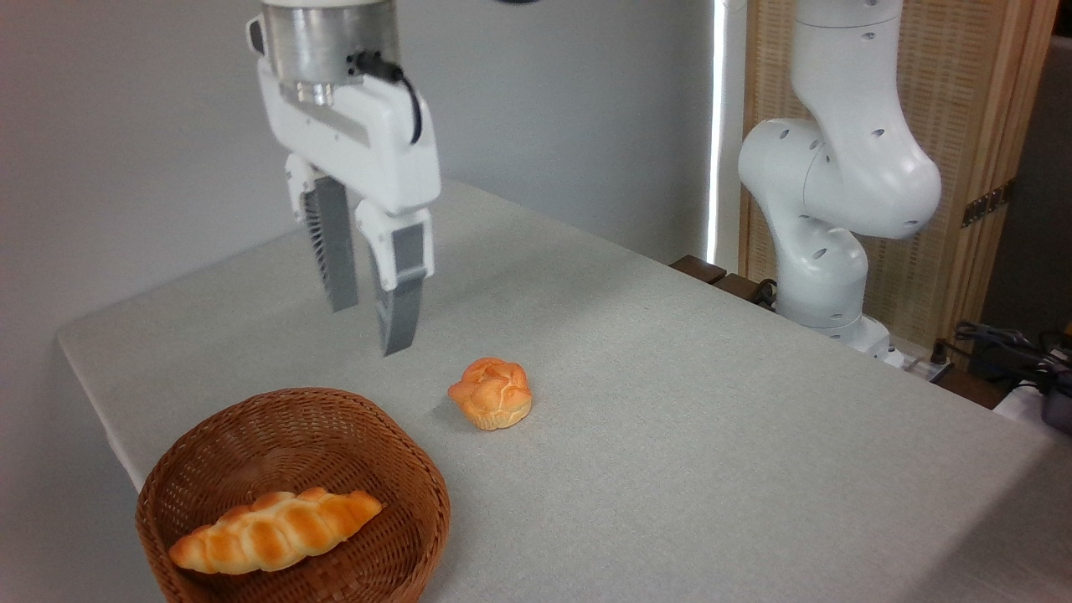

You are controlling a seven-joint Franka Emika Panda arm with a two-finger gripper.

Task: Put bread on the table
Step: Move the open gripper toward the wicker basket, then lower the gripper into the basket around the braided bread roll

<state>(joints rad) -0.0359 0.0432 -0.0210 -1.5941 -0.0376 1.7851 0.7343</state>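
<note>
Small knotted bun (491, 393) just right of brown wicker basket (402, 469).

The arm (846, 167) is glossy white with rounded joint housings dotted by small dark recessed holes. Its gripper (368, 322) has a white angular body under a brushed silver cylinder, a black cable, and grey ribbed fingers (400, 301).
</note>
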